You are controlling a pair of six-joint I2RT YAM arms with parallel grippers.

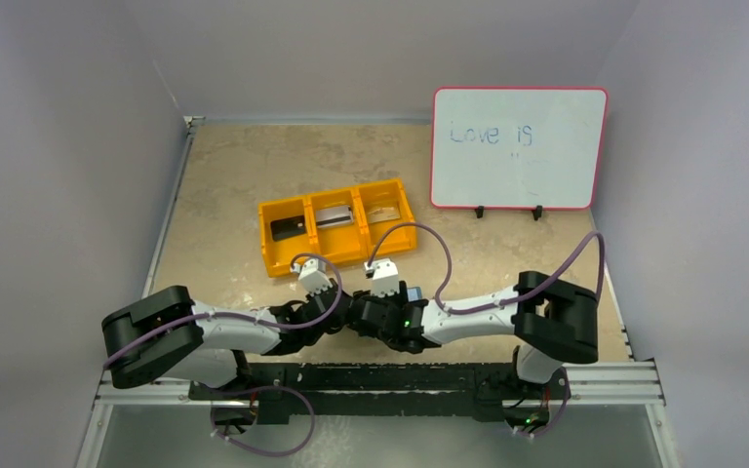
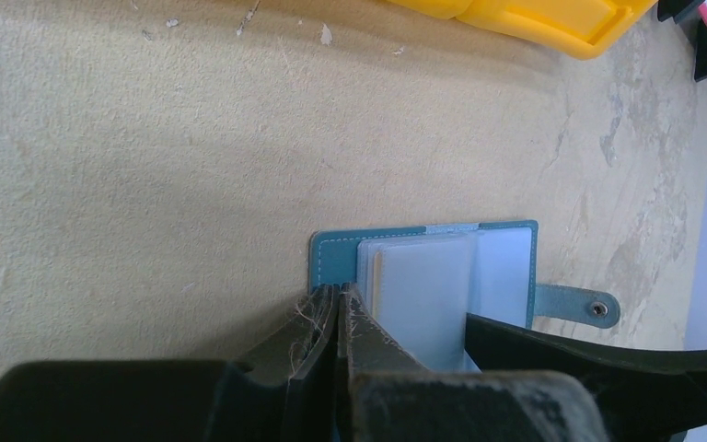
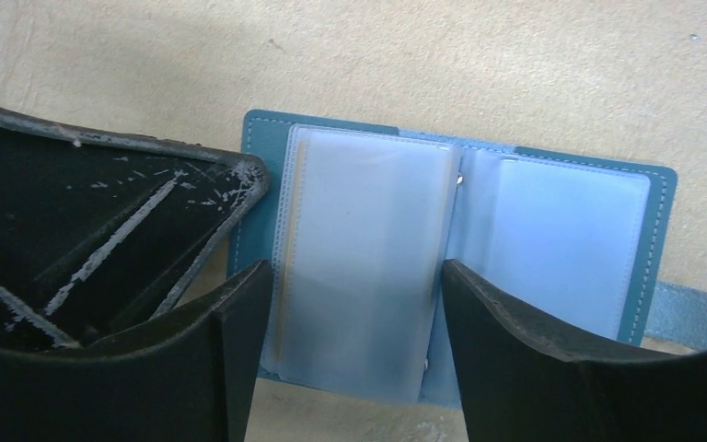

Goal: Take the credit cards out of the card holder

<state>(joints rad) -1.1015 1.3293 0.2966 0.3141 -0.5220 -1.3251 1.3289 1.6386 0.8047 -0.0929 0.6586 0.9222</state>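
Observation:
The teal card holder lies open on the table, its clear pockets fanned up. A thin tan card edge shows inside the left pocket. My left gripper is shut, its tips resting on the holder's left cover. My right gripper is open, one finger on each side of the raised pockets. In the top view both grippers, left and right, meet over the holder and hide it. A black card, a silver one and a tan one lie in the bin.
An orange three-compartment bin stands just beyond the grippers. A red-framed whiteboard reading "Love is" stands at the back right. Grey walls close in the table on the left, back and right.

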